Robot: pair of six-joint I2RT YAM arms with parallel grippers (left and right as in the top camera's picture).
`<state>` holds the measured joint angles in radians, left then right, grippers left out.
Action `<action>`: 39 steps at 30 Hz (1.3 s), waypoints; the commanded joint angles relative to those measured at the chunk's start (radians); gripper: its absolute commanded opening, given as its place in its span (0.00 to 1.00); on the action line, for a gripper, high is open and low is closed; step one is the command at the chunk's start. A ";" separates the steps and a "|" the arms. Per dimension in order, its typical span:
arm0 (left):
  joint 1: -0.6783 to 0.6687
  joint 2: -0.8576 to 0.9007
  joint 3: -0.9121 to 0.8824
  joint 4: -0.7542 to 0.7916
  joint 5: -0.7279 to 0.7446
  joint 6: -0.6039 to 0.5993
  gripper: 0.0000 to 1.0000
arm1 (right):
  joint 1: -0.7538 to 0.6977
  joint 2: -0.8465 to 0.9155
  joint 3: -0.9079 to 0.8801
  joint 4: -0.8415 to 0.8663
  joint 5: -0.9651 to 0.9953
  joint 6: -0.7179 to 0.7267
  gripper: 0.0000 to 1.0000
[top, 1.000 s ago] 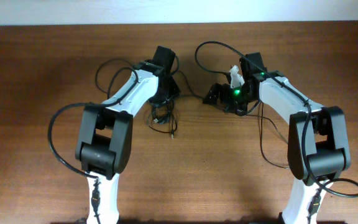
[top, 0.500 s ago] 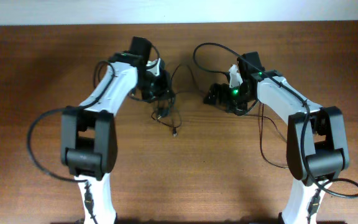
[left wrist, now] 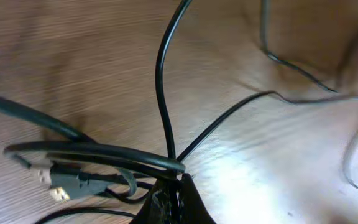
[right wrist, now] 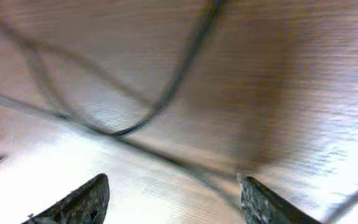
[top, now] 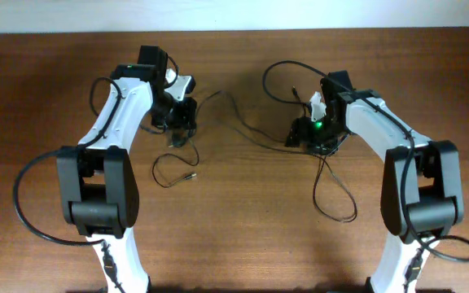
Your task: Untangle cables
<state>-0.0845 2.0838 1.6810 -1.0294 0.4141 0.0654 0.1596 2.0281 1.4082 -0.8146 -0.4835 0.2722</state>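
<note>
The left fingers (left wrist: 178, 208) are pressed together on the cables (left wrist: 160, 93), at the place where several thin black strands meet and fan out over the tabletop (left wrist: 260, 162). A USB-type plug (left wrist: 59, 186) lies just beside them. The right fingers (right wrist: 82, 200) stand wide apart and hold nothing; several blurred strands lie below them. The cords look light, soft and a little slippery, so I judge a single strand near its plug end the better hold.
</note>
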 commanded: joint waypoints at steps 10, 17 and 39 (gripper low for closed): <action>-0.113 -0.022 -0.044 0.034 0.212 0.127 0.00 | 0.109 -0.122 0.018 0.040 -0.270 0.314 0.69; -0.124 -0.022 -0.044 0.045 0.238 0.128 0.00 | 0.234 -0.104 0.015 0.209 -0.007 0.696 0.58; -0.124 -0.022 -0.044 0.042 -0.213 -0.198 0.00 | 0.153 -0.019 0.015 0.176 0.096 0.549 0.04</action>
<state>-0.2123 2.0842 1.6451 -0.9821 0.4610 0.0463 0.3733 2.0022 1.4250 -0.5747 -0.4053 0.9314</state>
